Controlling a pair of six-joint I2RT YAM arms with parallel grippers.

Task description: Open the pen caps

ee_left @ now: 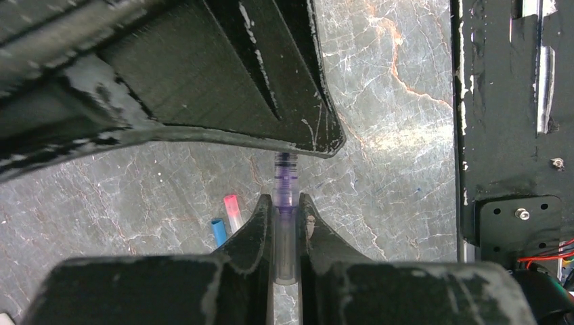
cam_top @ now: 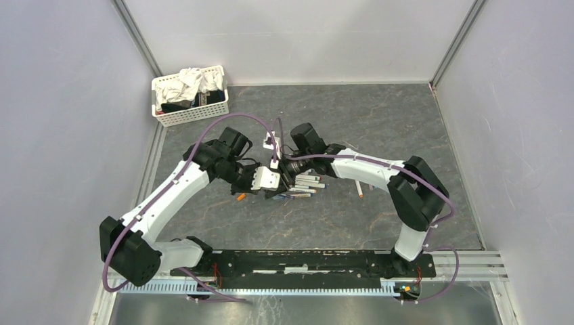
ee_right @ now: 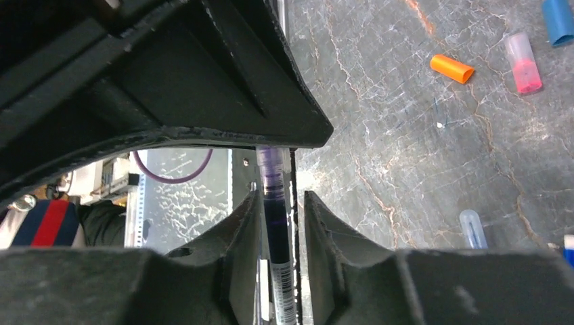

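Opposition is the reason for this pose: the two arms meet nose to nose above the table so that one pen can be pulled along its own axis. We see the left gripper pinched tight on the purple pen cap, a clear sleeve with a purple end, held off the surface between the two claws. The right gripper straddles the white pen barrel with its jaws narrow but slack, a gap showing beside the barrel, so we judge it is not clamping. Cap and barrel are not parted yet. An orange cap and a pink cap lie loose below, near the pile of pens.
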